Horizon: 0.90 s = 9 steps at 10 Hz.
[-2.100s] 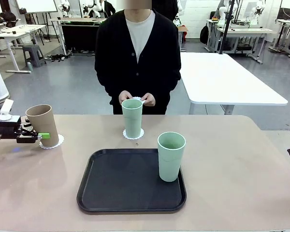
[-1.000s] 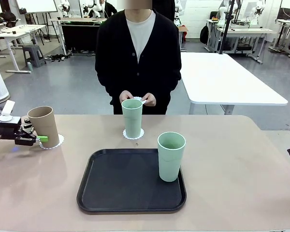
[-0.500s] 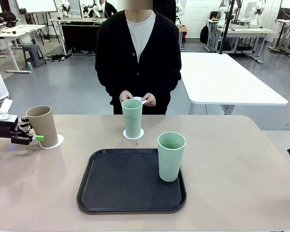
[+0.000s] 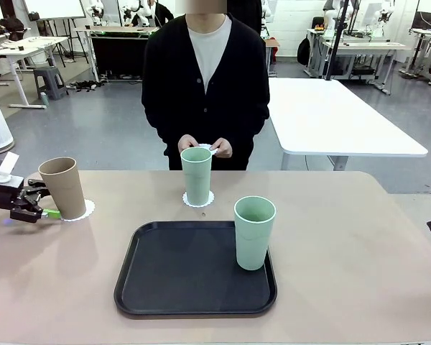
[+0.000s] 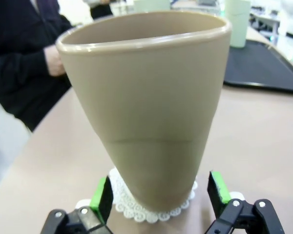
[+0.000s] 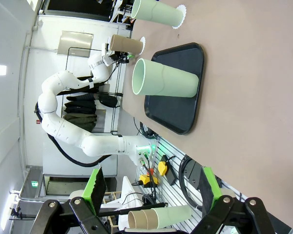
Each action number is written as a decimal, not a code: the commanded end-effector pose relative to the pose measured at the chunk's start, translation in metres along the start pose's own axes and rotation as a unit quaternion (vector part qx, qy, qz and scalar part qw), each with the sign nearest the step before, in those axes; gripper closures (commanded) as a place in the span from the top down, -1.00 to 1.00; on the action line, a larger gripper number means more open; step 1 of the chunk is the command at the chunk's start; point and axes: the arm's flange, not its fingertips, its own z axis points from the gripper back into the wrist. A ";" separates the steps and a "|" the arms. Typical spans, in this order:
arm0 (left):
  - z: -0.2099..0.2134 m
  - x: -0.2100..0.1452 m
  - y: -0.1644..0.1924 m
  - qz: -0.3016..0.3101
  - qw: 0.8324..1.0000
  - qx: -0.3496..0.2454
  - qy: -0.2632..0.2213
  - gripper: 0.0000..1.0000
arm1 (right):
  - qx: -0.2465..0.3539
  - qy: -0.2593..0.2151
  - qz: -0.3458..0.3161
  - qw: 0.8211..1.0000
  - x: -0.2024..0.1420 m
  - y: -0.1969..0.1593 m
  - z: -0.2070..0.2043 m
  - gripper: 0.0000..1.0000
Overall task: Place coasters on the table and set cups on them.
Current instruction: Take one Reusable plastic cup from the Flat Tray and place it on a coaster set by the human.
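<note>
Two of the three cups look done. The brown cup [image 4: 62, 187] stands up straight on a frilly white coaster [image 4: 86, 209] at the 9 o'clock side of the desk [image 4: 345, 251]. The left pincer [image 4: 47, 201] sits low at the cup's 9 o'clock. Its fingers are spread wide, one on each side of the cup's bottom. The left wrist view shows a little gap on both sides, so it is not pinching the cup.

One green cup [image 4: 197, 175] stands on a second coaster [image 4: 199, 201] at the desk's 12 o'clock, right in front of the person.

The last green cup [image 4: 254, 231] is not done. It stands on the black tray [image 4: 179, 277], at the tray's 2 o'clock corner, with no coaster under it. The person's hands [image 4: 220, 149] hold a small white frilly thing [image 4: 207, 147] behind the middle cup. I think that is the third coaster, but it is too small to be sure.

The right pincer [image 6: 151, 185] is spread wide too, with nothing in it, off at the desk's 3 o'clock side.

Here is what I think is left to do. The third coaster must go down on the desk. Then the last green cup must come off the tray and go on it.
</note>
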 end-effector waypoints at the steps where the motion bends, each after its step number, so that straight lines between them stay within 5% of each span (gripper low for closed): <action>1: 0.011 0.000 0.003 -0.008 0.999 -0.001 0.033 1.00 | 0.007 -0.003 0.005 1.000 0.001 0.000 0.000 1.00; 6: 0.084 0.037 -0.007 -0.030 0.990 0.055 0.123 1.00 | 0.007 -0.003 0.005 1.000 0.001 0.000 0.000 1.00; 9: 0.137 0.131 -0.055 -0.057 0.971 0.092 0.213 1.00 | 0.007 -0.003 0.005 1.000 0.001 0.000 0.000 1.00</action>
